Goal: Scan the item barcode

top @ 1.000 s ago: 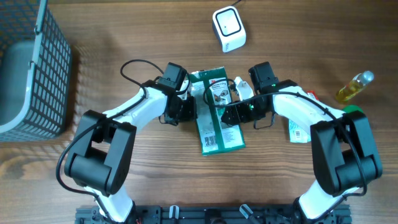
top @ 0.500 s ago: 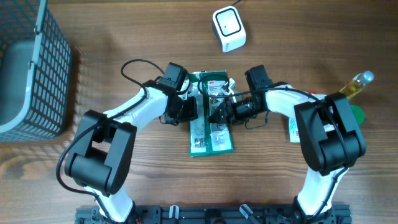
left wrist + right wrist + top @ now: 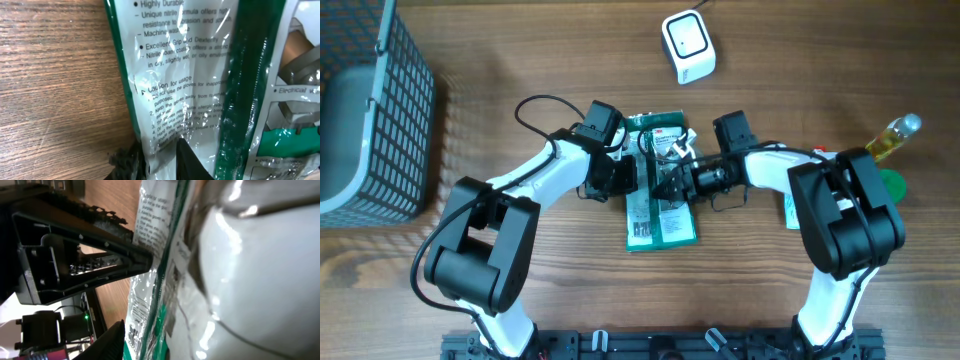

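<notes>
The green-and-white packet of nitrile gloves (image 3: 660,215) lies mid-table between the two arms, well short of the white scanner (image 3: 687,45) at the far edge. The left gripper (image 3: 625,176) has its fingers pinched narrowly on the packet's left edge. The right gripper (image 3: 670,181) is pressed up against the packet's middle, but I can't tell whether its fingers are clamped on it.
</notes>
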`<act>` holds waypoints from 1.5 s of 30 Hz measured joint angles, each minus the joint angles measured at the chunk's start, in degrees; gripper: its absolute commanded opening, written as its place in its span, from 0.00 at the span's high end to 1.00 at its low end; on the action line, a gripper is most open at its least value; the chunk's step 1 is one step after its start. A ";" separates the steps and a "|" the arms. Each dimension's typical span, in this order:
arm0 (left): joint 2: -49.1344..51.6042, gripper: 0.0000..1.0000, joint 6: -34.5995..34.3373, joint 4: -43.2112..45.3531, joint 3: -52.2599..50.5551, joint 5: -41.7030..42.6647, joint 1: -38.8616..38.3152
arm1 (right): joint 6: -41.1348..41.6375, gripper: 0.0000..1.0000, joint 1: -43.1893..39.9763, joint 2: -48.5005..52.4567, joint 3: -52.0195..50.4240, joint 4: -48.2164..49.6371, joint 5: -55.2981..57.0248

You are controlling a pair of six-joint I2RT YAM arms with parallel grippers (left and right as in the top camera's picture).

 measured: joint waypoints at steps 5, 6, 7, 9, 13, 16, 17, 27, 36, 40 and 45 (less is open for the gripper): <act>0.00 0.85 -0.15 0.00 0.00 -0.02 0.00 | 0.09 0.63 1.53 0.00 -0.09 0.33 -0.24; 0.00 0.85 -0.15 0.00 0.00 -0.02 0.00 | 0.09 0.65 1.81 0.00 -0.09 0.44 -0.20; 0.00 0.85 -0.15 0.00 0.00 -0.02 0.00 | 0.02 0.68 2.19 0.00 -0.09 0.55 -0.09; 0.00 0.90 -0.15 -0.02 0.00 -0.02 0.00 | 0.33 0.75 2.64 0.07 -0.28 0.55 0.72; 0.00 0.92 -0.17 -0.07 0.00 -0.61 0.02 | 0.87 0.82 2.84 0.22 -0.44 0.52 1.66; 0.00 0.92 -0.17 -0.11 0.00 -0.79 0.48 | 1.18 0.83 2.84 0.24 -0.46 0.50 2.05; -0.02 0.91 -0.17 -0.17 0.00 -0.76 0.92 | 1.18 0.83 2.89 0.24 -0.46 0.52 2.05; -5.64 0.92 -0.17 -0.83 0.00 -3.65 13.92 | 1.57 0.72 3.26 0.26 -0.46 0.55 1.77; -6.73 0.91 -0.15 -4.72 -0.17 -4.11 14.67 | 2.03 0.76 3.26 0.26 -0.46 1.62 1.81; -6.73 0.89 -0.15 -4.85 -0.90 -4.57 14.21 | 3.08 0.96 3.26 0.28 -0.57 2.47 3.69; -6.73 0.81 0.39 -5.40 -0.96 -8.31 14.21 | 2.69 0.96 3.19 0.28 -0.28 1.29 4.57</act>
